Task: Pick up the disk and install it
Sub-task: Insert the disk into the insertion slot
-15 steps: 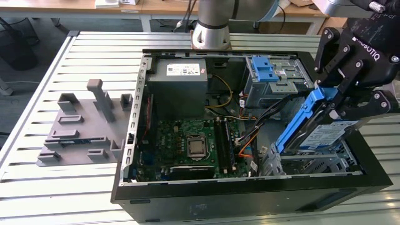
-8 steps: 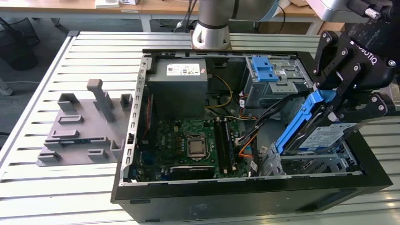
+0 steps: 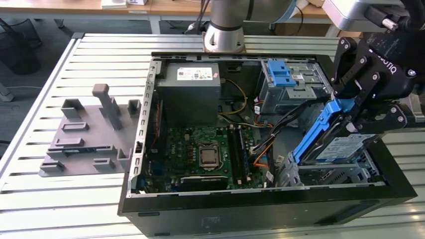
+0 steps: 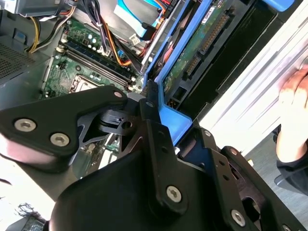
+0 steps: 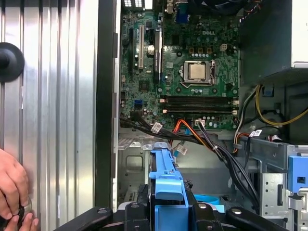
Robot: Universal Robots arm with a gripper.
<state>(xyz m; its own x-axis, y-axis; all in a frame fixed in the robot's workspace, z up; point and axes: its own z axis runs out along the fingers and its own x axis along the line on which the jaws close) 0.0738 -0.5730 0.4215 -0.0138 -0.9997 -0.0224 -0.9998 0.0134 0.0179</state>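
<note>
Right side of the exterior view: jaws clamped on the disk (image 3: 340,146) (tilted, blue-framed) above the drive bay (image 3: 335,174) of the computer case (image 3: 265,206). This looks like the install step, likely needing careful alignment.

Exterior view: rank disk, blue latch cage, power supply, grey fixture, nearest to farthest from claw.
1. disk, in the claw, exterior view's right.
2. blue latch cage, same side, farther back.
3. power supply, left of the cage in that view.
4. grey fixture, outside the case, leftmost.
</note>
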